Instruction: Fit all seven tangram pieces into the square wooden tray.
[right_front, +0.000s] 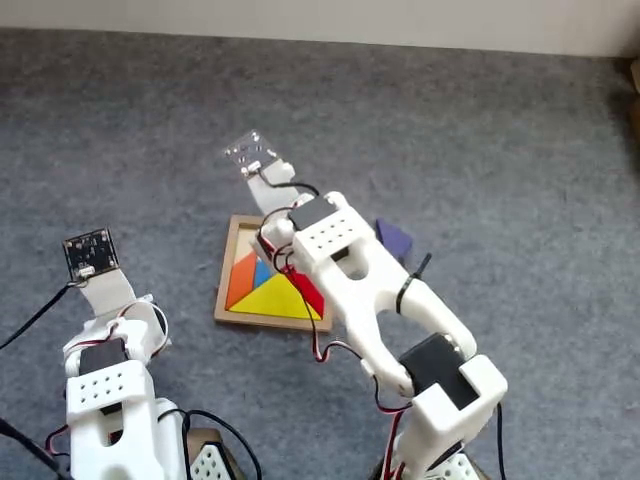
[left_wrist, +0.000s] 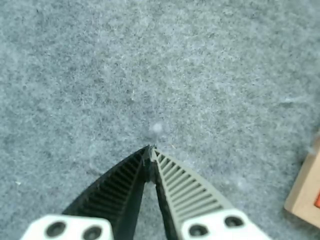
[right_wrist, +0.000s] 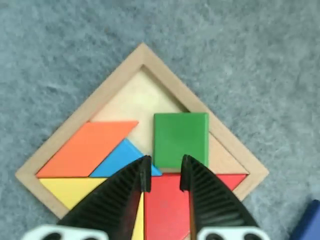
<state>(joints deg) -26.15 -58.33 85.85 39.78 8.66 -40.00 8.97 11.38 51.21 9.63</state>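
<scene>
The square wooden tray (right_wrist: 107, 85) lies on the grey bench (right_front: 480, 150), holding an orange parallelogram (right_wrist: 87, 147), blue triangle (right_wrist: 120, 160), yellow triangle (right_wrist: 75, 190) and red piece (right_wrist: 165, 202). The green square (right_wrist: 181, 139) sits skewed (one corner on the rim). A dark blue piece (right_front: 393, 238) lies near the tray. The right claw (right_wrist: 162, 172) hangs over the red piece, narrowly parted and empty. The left claw (left_wrist: 150, 151) is closed over bare bench.

- Robotics test bench, by the look of it: two white plastic arms, left arm (right_front: 105, 395) and right arm (right_front: 385, 290), red and black wires exposed.
- Grey felt-like covering (right_front: 480, 150) underneath, wooden tray (right_front: 226, 285) on it.
</scene>
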